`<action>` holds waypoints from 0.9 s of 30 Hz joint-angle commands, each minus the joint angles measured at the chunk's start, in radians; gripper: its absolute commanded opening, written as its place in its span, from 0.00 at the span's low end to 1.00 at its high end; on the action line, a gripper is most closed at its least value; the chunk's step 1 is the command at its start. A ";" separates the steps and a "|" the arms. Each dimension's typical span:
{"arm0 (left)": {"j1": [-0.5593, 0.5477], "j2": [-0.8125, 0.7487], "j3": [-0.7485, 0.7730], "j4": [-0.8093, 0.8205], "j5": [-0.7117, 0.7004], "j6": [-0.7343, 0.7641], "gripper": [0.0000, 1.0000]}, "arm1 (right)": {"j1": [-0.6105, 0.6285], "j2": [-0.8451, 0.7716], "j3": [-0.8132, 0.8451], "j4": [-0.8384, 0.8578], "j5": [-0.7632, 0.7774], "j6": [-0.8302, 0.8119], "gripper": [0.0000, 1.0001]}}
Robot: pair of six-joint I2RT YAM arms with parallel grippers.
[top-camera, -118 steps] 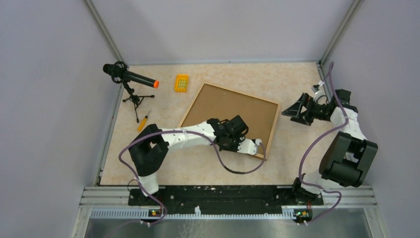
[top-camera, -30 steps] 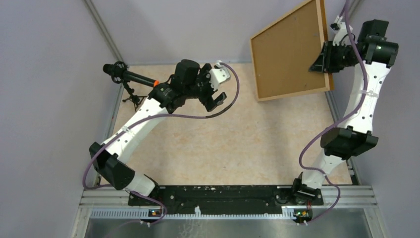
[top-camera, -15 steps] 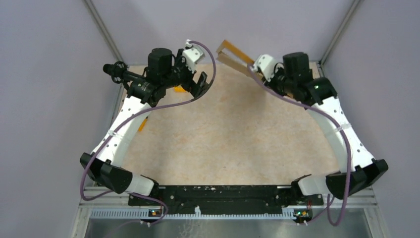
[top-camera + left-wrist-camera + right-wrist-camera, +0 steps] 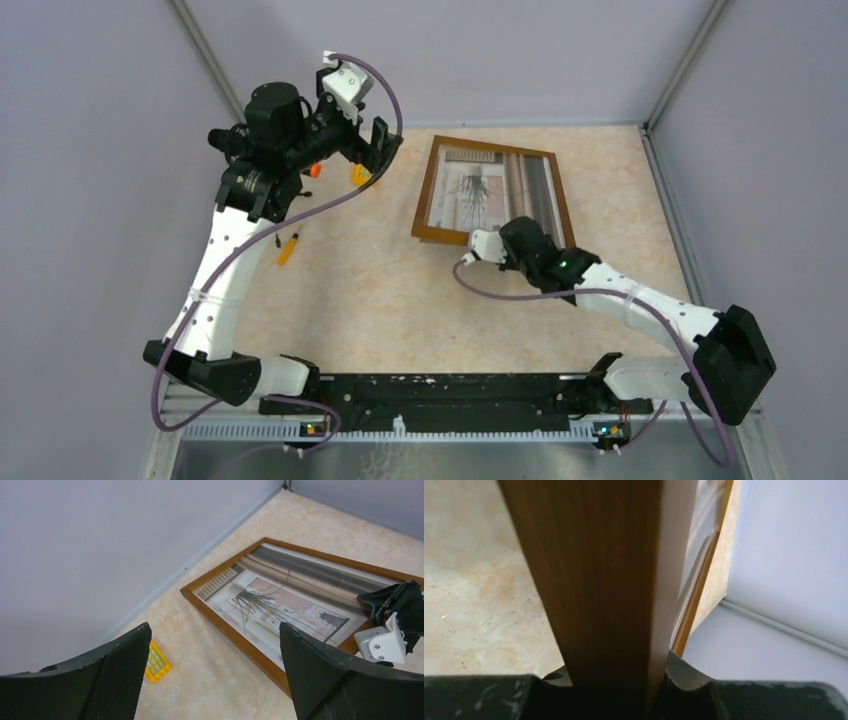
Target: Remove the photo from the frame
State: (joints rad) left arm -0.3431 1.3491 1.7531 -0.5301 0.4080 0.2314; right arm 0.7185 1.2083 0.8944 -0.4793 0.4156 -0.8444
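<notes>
On the far left of the beige stone-look tabletop [image 4: 400, 300] stands a black toy telescope with an orange tip [image 4: 222, 138]. A little nearer lies a small orange and yellow screwdriver [image 4: 287, 248].

Next comes the left tool [image 4: 378, 148]. It is held high in the air above the back left corner. Its two black fingers are spread wide apart and there is nothing between them. Just under it, on the tabletop, is a small yellow plastic block [image 4: 157, 664].

To the right of that, near the back wall, is the big picture frame with a thin brown wooden rim [image 4: 425, 190]. It is picture side up. The large print of a spiky green plant with beige and brown stripes [image 4: 480, 190] sits inside the frame, so the photo has not come out yet.

The right tool [image 4: 515, 238] is at the near edge of the frame. Its fingers are squeezed onto the wooden rim, which shows between them in the right wrist view. I cannot tell if that edge is lifted a bit or lies flat.

So I think the job is partway done. The frame is turned face up and held. What is left is to get the photo loose, pull it out of the frame and put it down.
</notes>
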 commanded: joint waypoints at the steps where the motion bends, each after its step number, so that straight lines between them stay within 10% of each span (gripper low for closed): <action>1: 0.001 -0.016 -0.091 0.020 0.041 -0.017 0.99 | 0.094 -0.016 -0.162 0.259 0.105 0.022 0.00; 14: 0.000 -0.043 -0.307 0.019 0.113 0.031 0.99 | 0.293 0.166 -0.399 0.482 0.173 0.110 0.00; 27: -0.001 -0.027 -0.387 0.019 0.095 0.074 0.99 | 0.326 0.120 -0.304 0.136 -0.118 0.202 0.95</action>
State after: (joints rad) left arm -0.3431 1.3434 1.3735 -0.5453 0.4961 0.2829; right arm 1.0313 1.3769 0.5461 -0.1333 0.5659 -0.7177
